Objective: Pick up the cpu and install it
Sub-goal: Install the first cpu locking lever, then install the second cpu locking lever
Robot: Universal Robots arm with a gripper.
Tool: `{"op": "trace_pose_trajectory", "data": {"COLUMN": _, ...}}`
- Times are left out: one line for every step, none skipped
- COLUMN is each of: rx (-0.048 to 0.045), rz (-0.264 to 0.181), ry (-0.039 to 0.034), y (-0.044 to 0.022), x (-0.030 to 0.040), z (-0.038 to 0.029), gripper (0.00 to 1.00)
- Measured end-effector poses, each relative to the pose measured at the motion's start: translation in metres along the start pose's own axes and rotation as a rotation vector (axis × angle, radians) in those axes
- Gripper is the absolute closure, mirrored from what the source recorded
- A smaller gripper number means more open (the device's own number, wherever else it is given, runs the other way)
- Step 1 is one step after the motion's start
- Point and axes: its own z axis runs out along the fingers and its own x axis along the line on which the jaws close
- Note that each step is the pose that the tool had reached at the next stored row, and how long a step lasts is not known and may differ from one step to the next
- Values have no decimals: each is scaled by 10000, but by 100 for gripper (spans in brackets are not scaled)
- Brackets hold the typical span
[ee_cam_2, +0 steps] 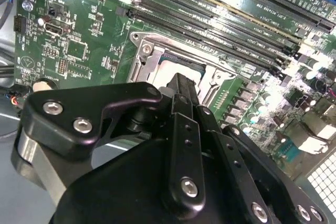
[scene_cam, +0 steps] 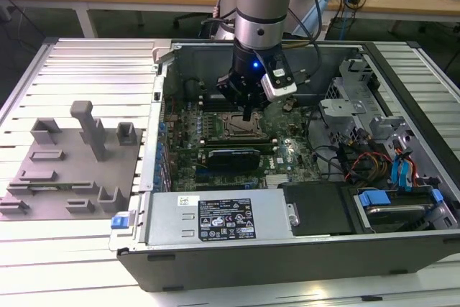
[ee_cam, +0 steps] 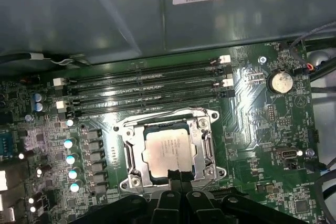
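The claw (ee_cam: 176, 178), fingers together and holding nothing, hovers at the edge of the cpu (ee_cam: 169, 151) seated in its socket (ee_cam: 130, 153).

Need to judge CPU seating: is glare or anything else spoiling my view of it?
First wrist view: cpu evenly lit, mild sheen, gripper covering its near edge. Second wrist view: gripper hides most of it. Exterior view: gripper hangs over the socket.

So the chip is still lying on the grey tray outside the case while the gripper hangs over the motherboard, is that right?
Not quite: the chip sits in the socket on the motherboard, as the first wrist view shows, not on the grey tray. The gripper does hang over the motherboard.
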Motion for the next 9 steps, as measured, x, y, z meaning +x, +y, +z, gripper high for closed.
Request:
{"op": "trace_pose_trajectory", "data": {"rx": 1, "rz": -1, "ry": 0, "y": 0, "x": 0, "z": 0, "gripper": 89}}
{"op": "trace_pose_trajectory", "data": {"rx": 1, "rz": -1, "ry": 1, "y": 0, "x": 0, "z": -1, "gripper": 89}}
{"op": "trace_pose_trajectory", "data": {"rx": 2, "rz": -4, "ry": 1, "y": 0, "x": 0, "z": -1, "gripper": 89}}
{"op": "trace_pose_trajectory", "data": {"rx": 2, "rz": -9, "ry": 0, "y": 0, "x": 0, "z": -1, "gripper": 89}}
{"op": "trace_pose_trajectory", "data": {"rx": 2, "rz": -10, "ry": 1, "y": 0, "x": 0, "z": -1, "gripper": 89}}
{"op": "trace_pose_trajectory", "data": {"rx": 1, "rz": -10, "ry": 0, "y": 0, "x": 0, "z": -1, "gripper": 89}}
{"op": "trace_pose_trajectory", "data": {"rx": 2, "rz": -11, "ry": 1, "y": 0, "x": 0, "z": -1, "gripper": 89}}
{"op": "trace_pose_trajectory", "data": {"rx": 1, "rz": -11, "ry": 1, "y": 0, "x": 0, "z": -1, "gripper": 89}}
{"op": "trace_pose_trajectory", "data": {"rx": 2, "rz": -11, "ry": 0, "y": 0, "x": 0, "z": -1, "gripper": 89}}
